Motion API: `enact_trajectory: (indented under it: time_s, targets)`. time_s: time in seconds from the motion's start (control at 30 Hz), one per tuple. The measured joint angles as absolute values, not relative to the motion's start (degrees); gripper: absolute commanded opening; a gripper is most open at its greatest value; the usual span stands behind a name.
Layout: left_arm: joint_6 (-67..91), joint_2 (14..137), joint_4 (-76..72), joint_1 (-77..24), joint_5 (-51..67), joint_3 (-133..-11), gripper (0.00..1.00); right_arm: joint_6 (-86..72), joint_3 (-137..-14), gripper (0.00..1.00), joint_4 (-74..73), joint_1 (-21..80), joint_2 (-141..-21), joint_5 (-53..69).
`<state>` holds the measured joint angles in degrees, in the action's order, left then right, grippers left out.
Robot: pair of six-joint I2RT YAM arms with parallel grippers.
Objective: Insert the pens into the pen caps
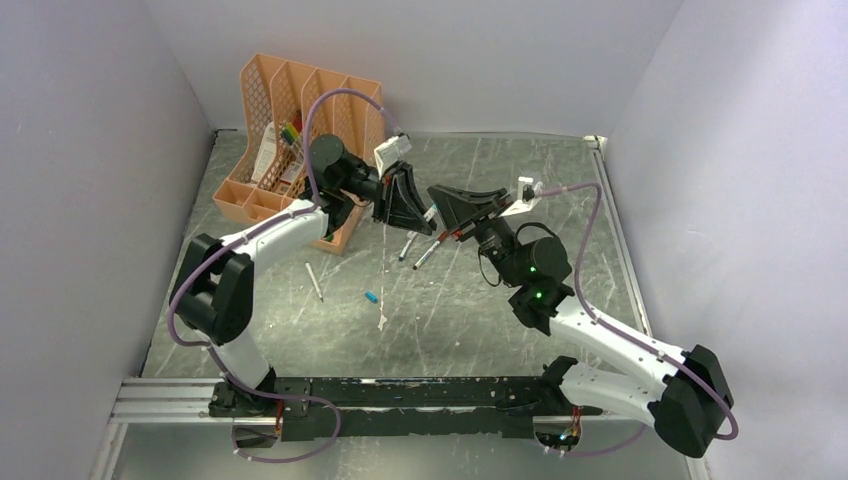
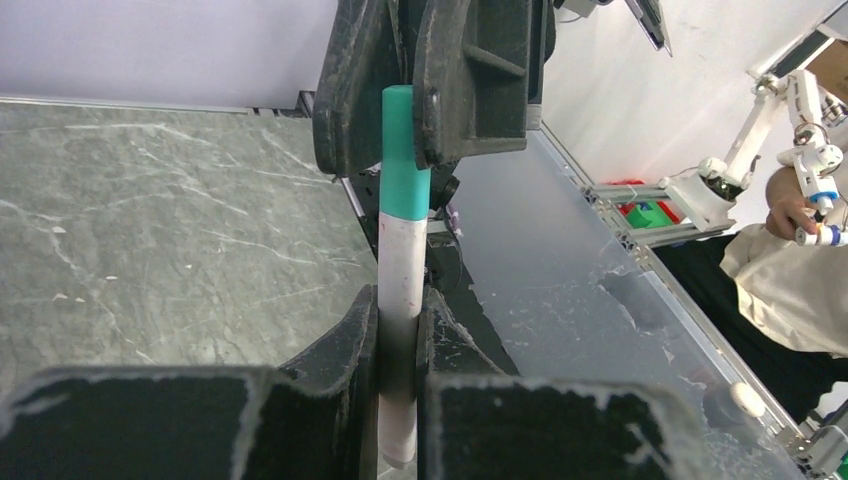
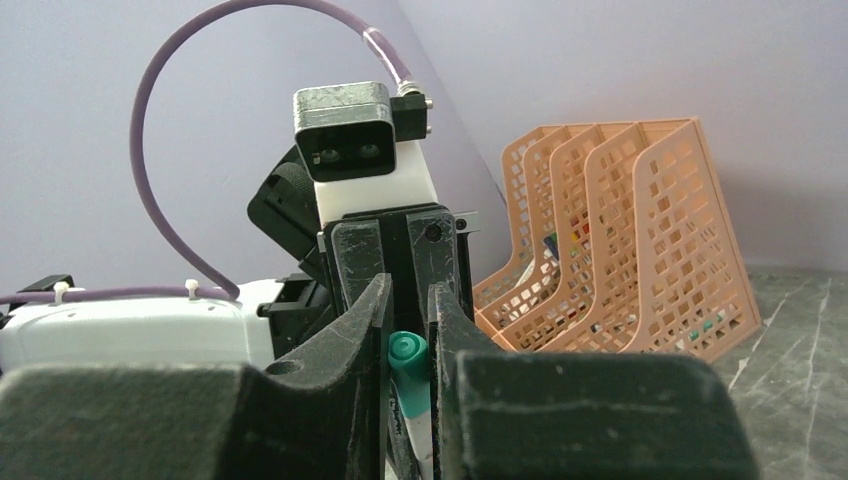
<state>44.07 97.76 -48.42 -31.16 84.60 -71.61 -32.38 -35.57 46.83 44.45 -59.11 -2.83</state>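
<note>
The left pincer (image 2: 400,318) is clamped on the white-grey barrel of a pen (image 2: 403,265), which it holds above the bench (image 2: 150,230) near the middle of the work area. The right pincer (image 2: 405,120) meets it head-on, closed on the teal cap (image 2: 405,165) that sits over the pen's tip end. No tip shows at the seam between teal and white, but I cannot tell whether the cap is pushed fully home.

The main risk is in the final push. The barrel is smooth and is gripped only across a narrow band, so pressing along its length could make it slide back through the left fingers (image 2: 352,330) instead of seating. If the two pincers are slightly out of line, the push would lever the pen sideways and could twist it out of either grip. Letting go of the cap before it has seated would leave it loose, and it might drop among the loose pens (image 1: 408,245) and the spare cap (image 1: 371,297) lying on the bench below. The orange rack (image 1: 290,130) stands just behind the left arm, so a wide swing could knock it.
</note>
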Motion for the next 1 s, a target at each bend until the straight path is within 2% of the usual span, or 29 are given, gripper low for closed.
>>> enact_trajectory:
  time_s: [0.23, 0.27, 0.4, 0.5, 0.7, 1.0]
  targets:
    - [44.01, 96.90, -49.93, -31.92, 82.81, -67.16, 0.07, -33.36, -35.11, 0.00, 38.87, 46.35, -53.98, -6.90]
    - [43.83, 96.47, -49.95, -32.10, 82.06, -65.65, 0.07, -33.89, -34.65, 0.03, 36.36, 46.81, -52.12, -8.12]
    - [39.57, 93.38, -46.72, -33.30, 75.20, -59.59, 0.07, -36.91, -32.53, 0.38, 24.67, 48.56, -44.10, -14.76]
    - [35.53, 90.87, -43.68, -32.60, 65.45, -57.84, 0.07, -38.52, -31.57, 0.57, 15.18, 50.26, -36.91, -19.03]
    - [26.65, 90.00, -34.09, -30.83, 50.61, -56.71, 0.07, -37.91, -32.60, 0.58, 2.13, 50.74, -22.15, -30.81]
    - [13.39, 99.44, -12.51, -37.69, 23.83, -62.63, 0.07, -42.06, -32.25, 0.56, -15.22, 50.76, -18.83, -35.81]
